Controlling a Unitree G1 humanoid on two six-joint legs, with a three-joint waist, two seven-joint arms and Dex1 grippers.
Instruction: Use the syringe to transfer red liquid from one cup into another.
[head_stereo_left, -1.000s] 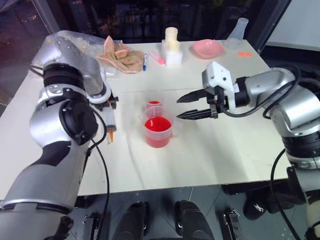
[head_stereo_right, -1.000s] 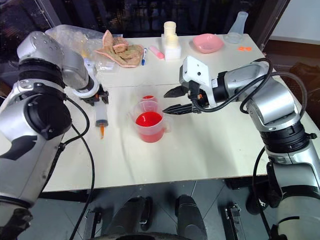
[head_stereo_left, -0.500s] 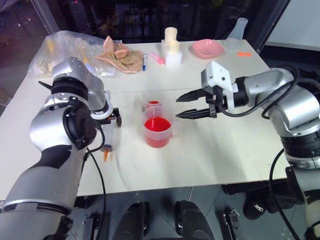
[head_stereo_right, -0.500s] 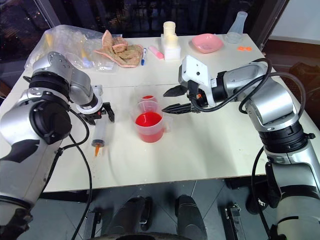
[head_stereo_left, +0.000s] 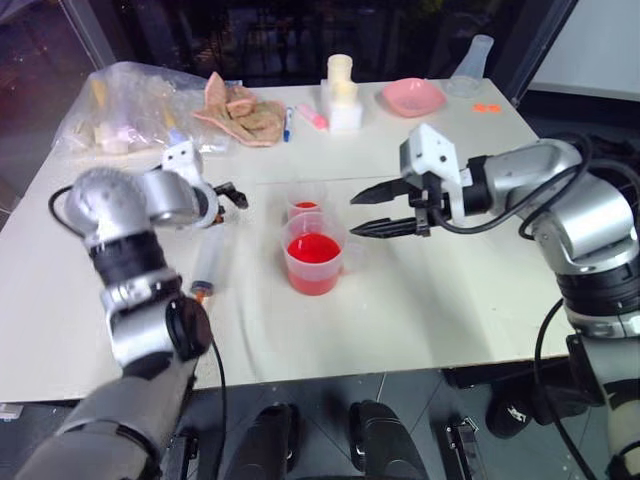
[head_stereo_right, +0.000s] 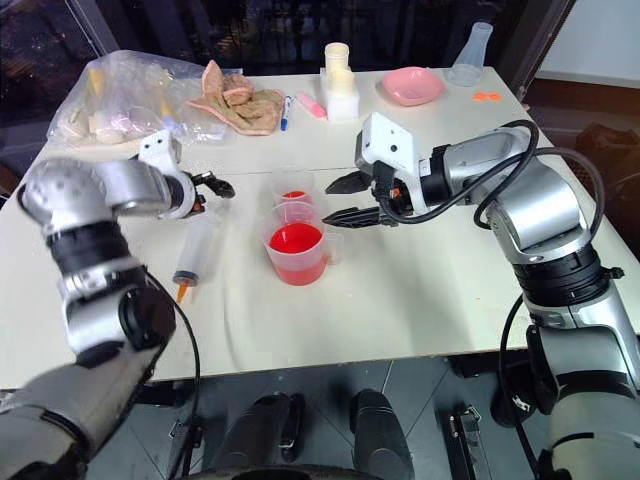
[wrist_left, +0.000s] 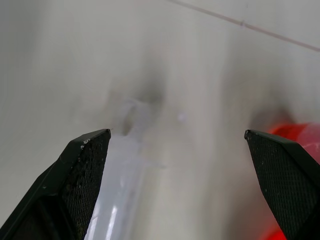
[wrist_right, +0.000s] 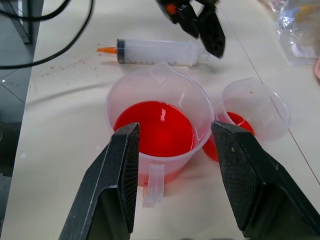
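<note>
The syringe (head_stereo_left: 211, 263) lies flat on the white table (head_stereo_left: 450, 290), orange tip toward the front edge, left of the cups. My left gripper (head_stereo_left: 236, 196) is open just above its plunger end; the clear barrel (wrist_left: 120, 200) passes one finger (wrist_left: 82, 170). The larger handled cup (head_stereo_left: 315, 265) holds red liquid (head_stereo_left: 314, 249). The smaller clear cup (head_stereo_left: 306, 203) stands right behind it with a little red at its bottom. My right gripper (head_stereo_left: 356, 216) hovers open to the right of both cups, pointing at them, with nothing between its fingers (wrist_right: 115, 185).
At the back of the table are a clear plastic bag (head_stereo_left: 125, 100), a crumpled cloth (head_stereo_left: 240, 112), a blue pen (head_stereo_left: 290, 122), stacked white and yellow containers (head_stereo_left: 343, 95), a pink dish (head_stereo_left: 415, 97) and a clear flask (head_stereo_left: 478, 60).
My left gripper opened and let go of the syringe, which now lies on the table. The left wrist turned, while the gripper stayed about where it was. The right arm has not moved.
</note>
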